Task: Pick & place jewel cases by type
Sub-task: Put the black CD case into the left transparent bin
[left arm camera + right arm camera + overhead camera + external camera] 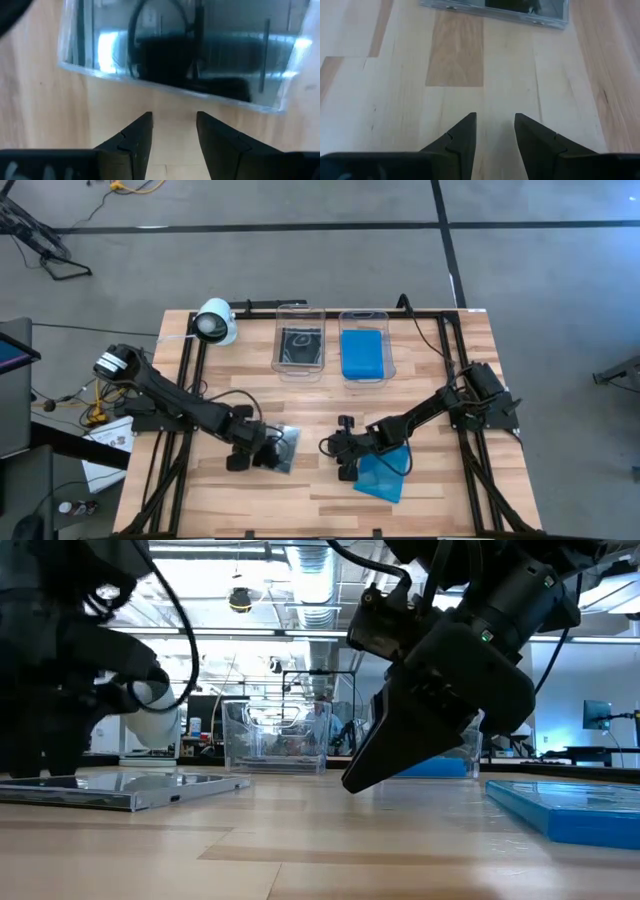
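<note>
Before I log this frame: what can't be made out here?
- Clear case, high view: its near edge hidden under the left claw.
- Blue case, high view: partly covered by the right arm.
- Contents of the tubs, low view: glare and clutter behind.

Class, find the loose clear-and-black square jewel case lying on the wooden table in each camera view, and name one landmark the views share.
High view: clear-and-black jewel case, lower left of centre, by the left gripper.
Low view: flat at far left.
Left wrist view: just beyond the fingers.
Right wrist view: at the top edge.
Shared landmark: the pale wooden table.
</note>
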Controlling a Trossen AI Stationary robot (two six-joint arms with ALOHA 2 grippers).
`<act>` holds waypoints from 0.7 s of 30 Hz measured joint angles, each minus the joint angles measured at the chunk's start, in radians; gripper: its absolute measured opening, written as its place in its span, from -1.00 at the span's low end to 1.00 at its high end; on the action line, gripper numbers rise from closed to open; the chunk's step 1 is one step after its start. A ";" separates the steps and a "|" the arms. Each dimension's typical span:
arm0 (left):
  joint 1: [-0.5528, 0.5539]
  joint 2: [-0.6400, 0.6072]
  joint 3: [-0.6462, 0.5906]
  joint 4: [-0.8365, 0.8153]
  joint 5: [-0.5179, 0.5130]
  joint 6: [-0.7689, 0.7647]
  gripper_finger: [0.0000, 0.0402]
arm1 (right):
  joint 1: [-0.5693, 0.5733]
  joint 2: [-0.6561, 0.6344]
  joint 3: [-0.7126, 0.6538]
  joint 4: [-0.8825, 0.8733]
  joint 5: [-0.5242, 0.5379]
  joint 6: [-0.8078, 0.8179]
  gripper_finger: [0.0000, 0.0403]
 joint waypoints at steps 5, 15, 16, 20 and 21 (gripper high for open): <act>0.000 0.083 0.018 0.002 0.005 0.002 -0.26 | 0.001 0.000 0.011 0.000 -0.024 0.000 -0.37; 0.016 0.106 0.091 0.006 -0.059 0.141 -0.26 | 0.007 0.000 0.046 0.001 -0.030 -0.026 -0.37; 0.025 0.107 0.091 0.024 -0.063 0.149 -0.26 | 0.007 0.000 0.047 0.001 -0.032 -0.024 -0.37; 0.061 0.104 0.073 0.094 -0.062 0.171 -0.26 | 0.007 0.000 0.047 0.000 -0.052 -0.024 -0.37; 0.068 0.104 0.071 0.108 -0.062 0.182 -0.26 | 0.008 0.000 0.047 0.000 -0.055 -0.024 -0.37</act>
